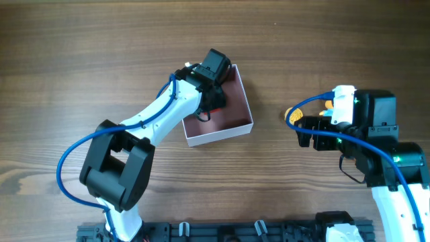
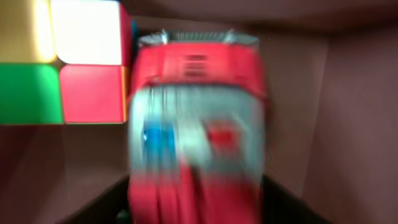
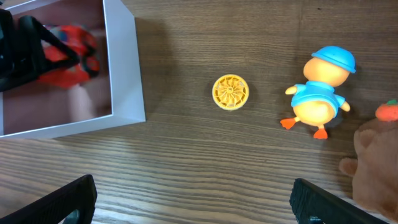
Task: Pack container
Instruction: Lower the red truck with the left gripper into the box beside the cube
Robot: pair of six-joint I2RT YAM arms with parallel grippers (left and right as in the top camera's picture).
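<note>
The container (image 1: 243, 101) is a shallow square box with white walls and a dusty-pink inside, at the table's middle. Its corner also shows in the right wrist view (image 3: 121, 68). My left gripper (image 1: 213, 97) is down inside it. In the left wrist view a red toy vehicle (image 2: 196, 124) sits between the jaws (image 2: 196, 211), motion-blurred, while a colour cube (image 2: 62, 59) beside it looks sharper. The jaws seem just parted from the toy. My right gripper (image 3: 193, 205) is open and empty over bare wood, right of the container.
In the right wrist view a yellow disc (image 3: 231, 92) and a duck toy with a blue hat (image 3: 318, 93) lie on the table. A brown plush (image 3: 376, 168) and a small orange piece (image 3: 387, 111) are at the right edge.
</note>
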